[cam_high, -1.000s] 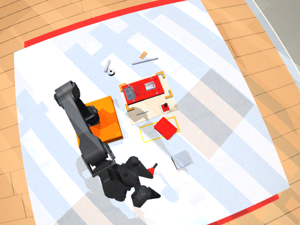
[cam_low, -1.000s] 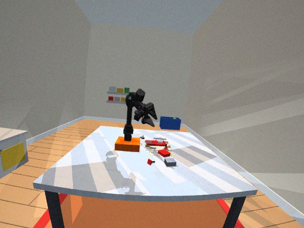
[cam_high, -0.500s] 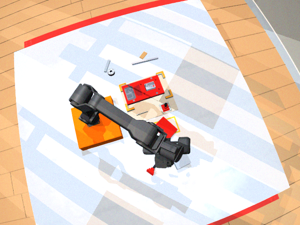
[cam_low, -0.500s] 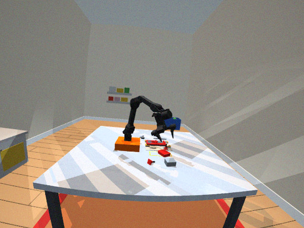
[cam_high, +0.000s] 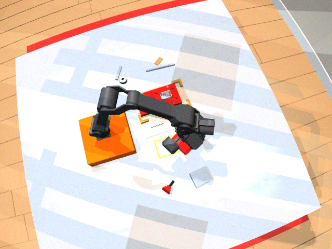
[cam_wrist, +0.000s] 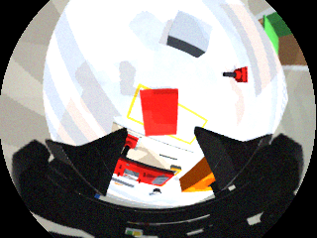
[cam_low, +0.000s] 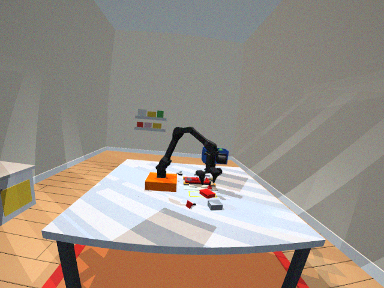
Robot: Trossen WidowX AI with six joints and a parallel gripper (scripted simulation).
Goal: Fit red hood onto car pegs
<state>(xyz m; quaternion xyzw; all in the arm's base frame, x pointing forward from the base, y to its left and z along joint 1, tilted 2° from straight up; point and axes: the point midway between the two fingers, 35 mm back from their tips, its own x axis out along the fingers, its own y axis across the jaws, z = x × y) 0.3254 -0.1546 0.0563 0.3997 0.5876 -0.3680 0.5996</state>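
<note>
The red hood (cam_high: 184,148) (cam_low: 207,193) (cam_wrist: 159,112) lies on the table, flat roof up, across part of a yellow outline (cam_high: 156,150). Its corner holes cannot be made out. My gripper (cam_high: 182,143) (cam_low: 208,183) (cam_wrist: 160,130) is open and empty, pointing down above the table near the hood. In the wrist view the hood shows just ahead of and between the spread fingertips, not touched. The red chassis (cam_high: 175,90) (cam_low: 192,179) (cam_wrist: 143,173) sits in the jig with its engine block (cam_high: 166,94) on the deck. The arm hides part of the chassis.
A grey block (cam_high: 201,177) (cam_low: 215,204) (cam_wrist: 189,32) and a red piece with a black stem (cam_high: 167,189) (cam_wrist: 241,74) lie beyond the hood. Another red piece (cam_low: 209,186) lies between hood and jig. Bars (cam_high: 160,67) and a ring (cam_high: 122,83) lie behind the chassis.
</note>
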